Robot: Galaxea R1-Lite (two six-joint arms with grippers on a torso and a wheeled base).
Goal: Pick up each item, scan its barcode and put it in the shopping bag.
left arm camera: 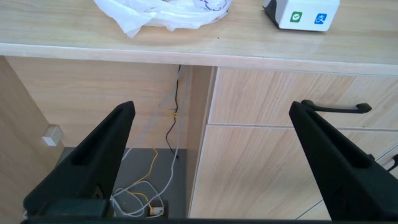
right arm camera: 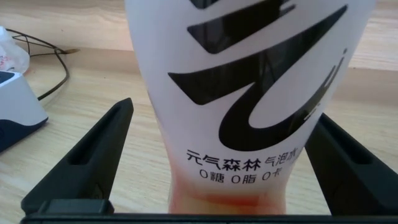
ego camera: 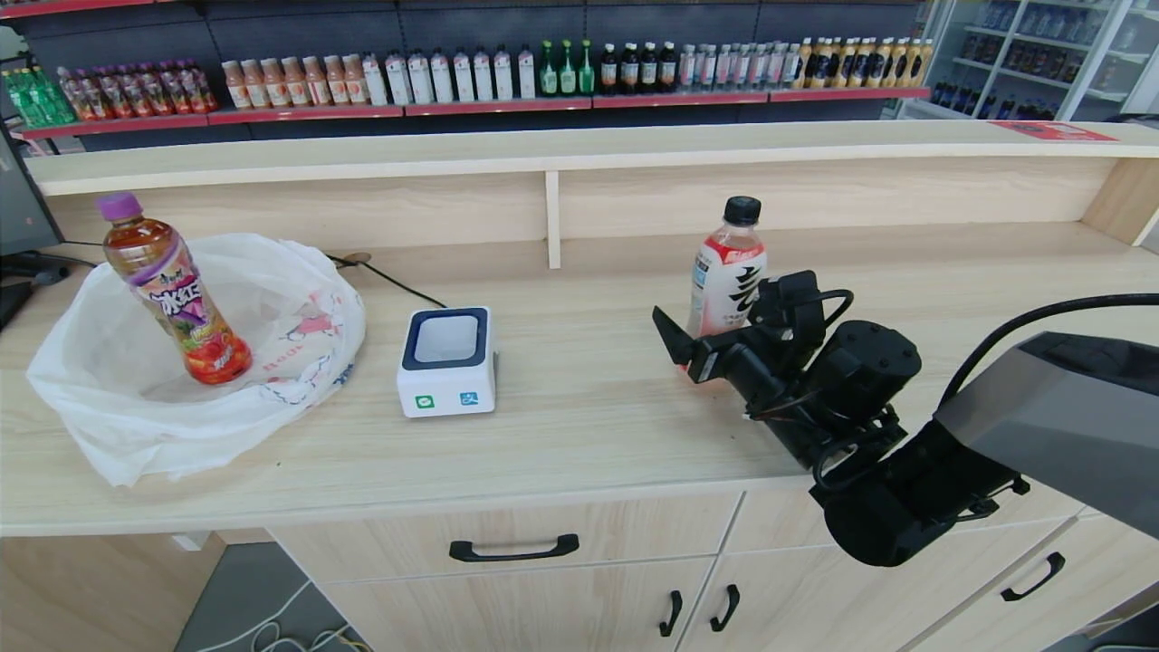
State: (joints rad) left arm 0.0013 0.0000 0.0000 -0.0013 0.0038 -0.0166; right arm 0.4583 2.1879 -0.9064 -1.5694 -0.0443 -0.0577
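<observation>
While R gripper (ego camera: 715, 312) straddles white bottle (ego camera: 732, 249), jaws apart, scanner (ego camera: 447, 360) sits btwn it & bag (ego camera: 299, 299).

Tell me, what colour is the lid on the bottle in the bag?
Purple. The lid shows best in the head view.

Two drinks up on the counter (ego camera: 589, 435): one purple-capped bottle (ego camera: 172, 290), one black-capped bottle (ego camera: 727, 267). One shopping bag (ego camera: 90, 407). One scanner (ego camera: 447, 362). And below, four black handles (ego camera: 513, 549).
</observation>
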